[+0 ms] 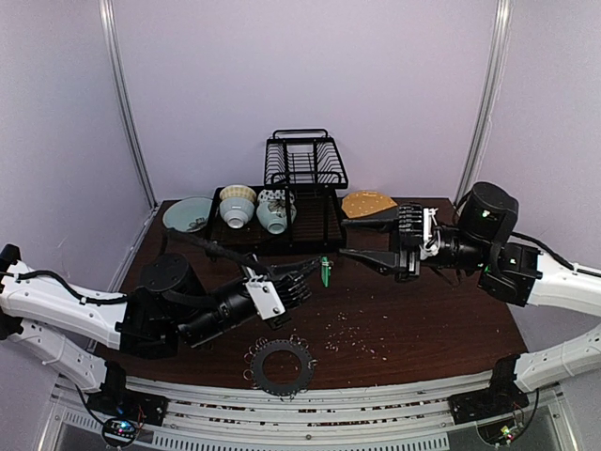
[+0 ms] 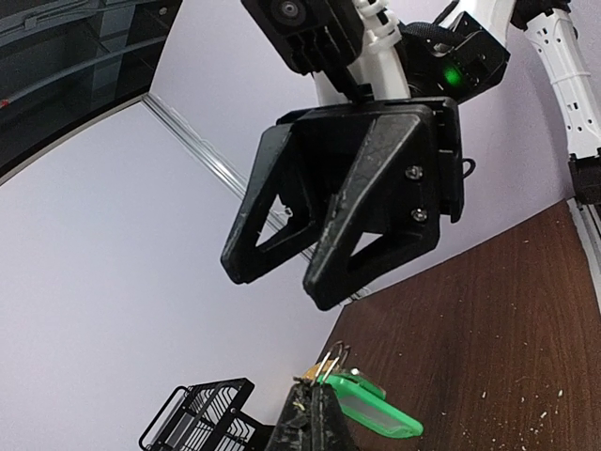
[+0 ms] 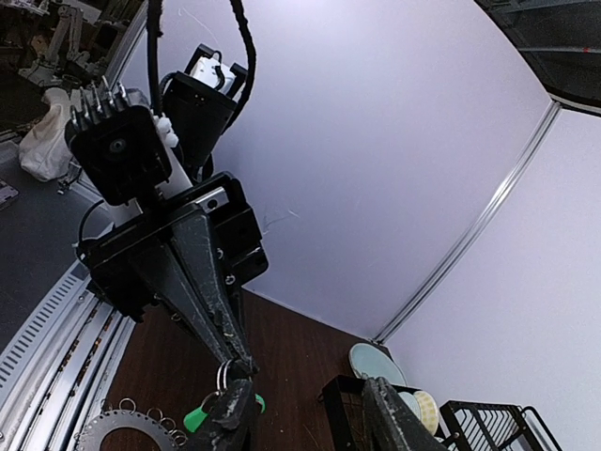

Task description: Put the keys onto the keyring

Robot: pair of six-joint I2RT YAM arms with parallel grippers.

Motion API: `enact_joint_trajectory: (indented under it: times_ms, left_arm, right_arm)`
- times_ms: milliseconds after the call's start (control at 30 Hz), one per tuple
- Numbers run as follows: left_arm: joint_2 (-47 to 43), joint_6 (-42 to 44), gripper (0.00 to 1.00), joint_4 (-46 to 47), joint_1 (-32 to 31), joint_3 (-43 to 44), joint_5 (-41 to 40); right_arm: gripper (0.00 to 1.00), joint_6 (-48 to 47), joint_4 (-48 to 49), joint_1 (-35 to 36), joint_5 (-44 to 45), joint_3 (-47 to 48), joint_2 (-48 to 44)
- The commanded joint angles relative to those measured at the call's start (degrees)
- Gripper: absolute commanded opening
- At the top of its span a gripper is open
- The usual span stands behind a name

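The left hand [image 1: 310,275] is pinched fully shut on the key [image 1: 326,272], which it holds up off the bench [image 1: 441,319] over the middle. The left wrist view shows its tips clamped at the metal end, where a small wire loop [image 2: 334,357] sticks up, and the green head [image 2: 371,406] juts free to one side. The right hand [image 1: 346,237] faces it from the right-edge side, jaws partly apart and holding nothing. In its own view one finger [image 3: 230,423] sits right by the green head, but I cannot tell whether they touch.

The keyring [image 1: 280,383] lies flat at the near edge, about midway along, apart from both hands, its rim fringed with wire loops. Pale crumbs [image 1: 357,334] are scattered just right of it. A rack [image 1: 305,162] and bowls [image 1: 238,209] stand along the far edge.

The key looks light, stiff and small, so it would likely twist or slip in a shallow pinch. The plastic head seems the broadest and least slippery place to hold, and gripping there leaves the metal end and loop free for threading. The keyring looks thin and flat against the bench, so its rim or hole edge is probably the place to grip. Its fine loops may snag or bend. This looks like a handover or re-grip, with threading not yet begun
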Motion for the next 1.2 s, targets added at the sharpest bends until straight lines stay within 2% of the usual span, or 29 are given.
enact_joint_trajectory:
  times_ms: [0, 367, 667, 900, 1167]
  left_arm:
    - [-1.4, -1.7, 0.0, 2.2, -0.1, 0.2, 1.6]
    - [-2.8, -3.6, 0.0, 2.4, 0.6, -1.3, 7.7]
    - [-4.6, -8.5, 0.0, 2.9, 3.4, -1.6, 19.5]
    - [-1.6, -8.2, 0.0, 2.4, 3.4, 0.7, 23.1]
    - [-0.8, -9.0, 0.0, 2.8, 3.3, 1.9, 24.6]
  right_arm:
    - [0.41, -1.4, -2.5, 0.8, -5.3, 0.3, -0.4]
    - [0.36, -0.8, -2.1, 0.9, -7.8, 0.4, -0.1]
    - [0.38, 7.6, 11.2, 1.3, -14.3, -4.1, -2.9]
    - [0.41, 5.5, 12.9, 3.3, -13.0, -4.6, -3.1]
    - [0.4, 1.2, 8.2, 3.7, -11.2, -4.5, -3.4]
